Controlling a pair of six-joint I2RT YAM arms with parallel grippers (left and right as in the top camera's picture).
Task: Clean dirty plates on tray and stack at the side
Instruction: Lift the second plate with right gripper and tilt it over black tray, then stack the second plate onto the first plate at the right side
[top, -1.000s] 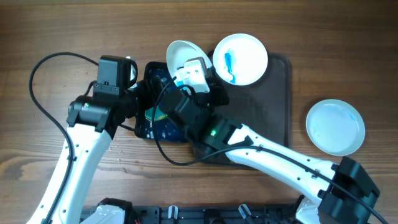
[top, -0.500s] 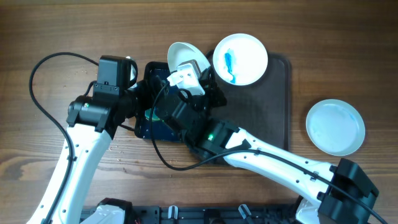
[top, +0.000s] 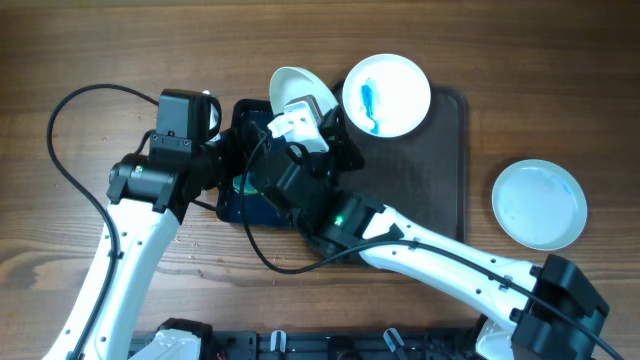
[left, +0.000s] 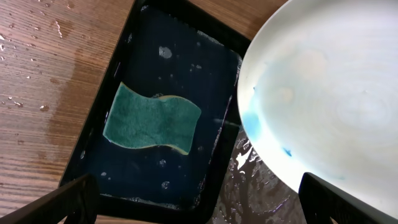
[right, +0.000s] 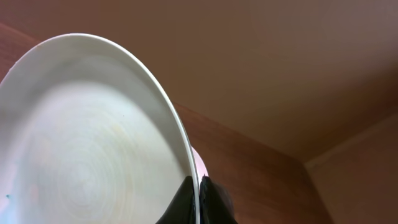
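Overhead, the right gripper (right: 199, 200) pinches the rim of a tilted plate (top: 293, 88) at the edge of the basin (left: 180, 68), where a sponge (left: 151, 118) lies. The left gripper (left: 202, 199) hangs open above the basin. A blue-smeared plate (top: 387, 95) sits on the tray (top: 435, 190). A 3rd plate (top: 539, 204) rests on the table (top: 550, 80), right of the tray.

Pinched in the right gripper (right: 194, 198), the plate (right: 93, 137) runs off the frame beside the jaws; ahead of the left gripper (left: 202, 208), its rim is cropped.
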